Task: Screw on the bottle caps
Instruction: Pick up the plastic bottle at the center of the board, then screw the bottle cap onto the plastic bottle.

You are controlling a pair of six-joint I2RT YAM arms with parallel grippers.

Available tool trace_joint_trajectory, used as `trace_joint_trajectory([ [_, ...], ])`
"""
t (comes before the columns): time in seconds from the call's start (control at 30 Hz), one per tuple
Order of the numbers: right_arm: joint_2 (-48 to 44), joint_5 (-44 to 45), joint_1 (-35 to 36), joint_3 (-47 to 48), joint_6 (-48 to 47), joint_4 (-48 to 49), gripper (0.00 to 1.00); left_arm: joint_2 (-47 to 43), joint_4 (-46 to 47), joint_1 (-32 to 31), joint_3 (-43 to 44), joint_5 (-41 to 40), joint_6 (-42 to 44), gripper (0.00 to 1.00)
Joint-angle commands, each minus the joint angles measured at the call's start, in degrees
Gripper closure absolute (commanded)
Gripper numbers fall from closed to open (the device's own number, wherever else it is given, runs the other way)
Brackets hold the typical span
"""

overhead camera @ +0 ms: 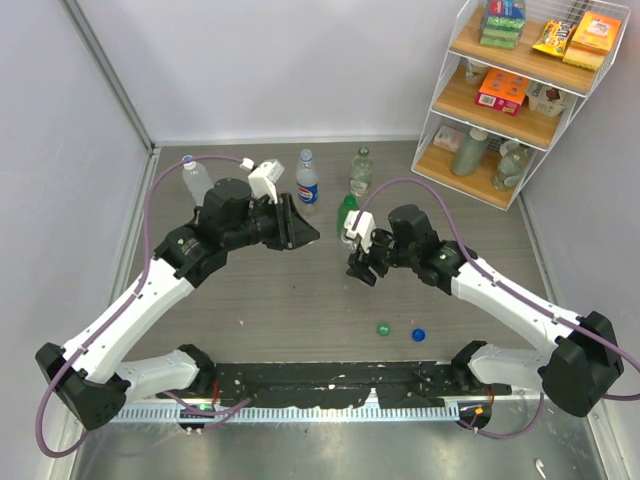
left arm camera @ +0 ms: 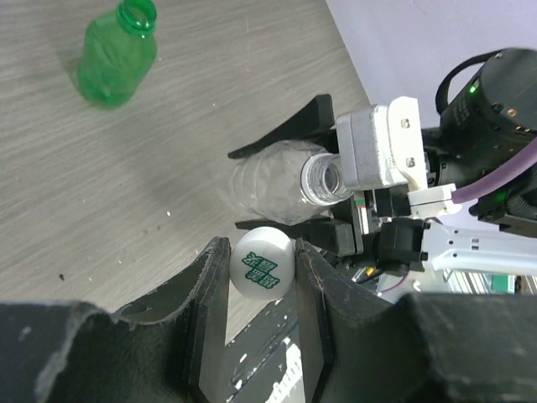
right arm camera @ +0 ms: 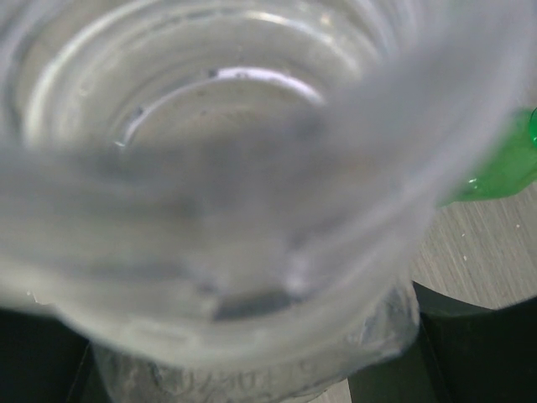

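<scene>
The left gripper [left arm camera: 262, 252] pinches the white cap [left arm camera: 263, 264] just short of the open mouth of the plain clear bottle [left arm camera: 281, 180], which the right gripper [overhead camera: 362, 260] clasps. The green cap [overhead camera: 383, 328] and blue cap [overhead camera: 418, 335] lie near each other on the surface [overhead camera: 290, 300].

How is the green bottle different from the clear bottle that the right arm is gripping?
The green bottle is tinted green; the clear bottle has no colour. The green bottle stands alone on the table, untouched; the clear bottle is clamped in the right gripper. The clear bottle's mouth is close to the white cap pinched in the left gripper; the green bottle sits farther off. Both have open mouths, with no cap on.
</scene>
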Motion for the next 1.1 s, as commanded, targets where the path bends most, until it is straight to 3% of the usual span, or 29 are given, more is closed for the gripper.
trace_joint_trajectory([
  [0.0, 0.9, 0.4, 1.3, 4.2, -2.6, -0.6, 0.65, 0.1, -1.9, -0.5, 2.5, 3.3, 1.0, 0.91],
  [0.3, 4.3, 0.1, 5.0, 6.9, -5.2, -4.3, 0.66, 0.7, 0.8, -0.3, 1.8, 2.2, -1.2, 0.92],
  [1.07, 3.1, 2.6, 7.8, 6.7, -3.5, -0.1, 0.68, 1.2, 3.1, -0.5, -1.1, 7.0, -2.0, 0.91],
])
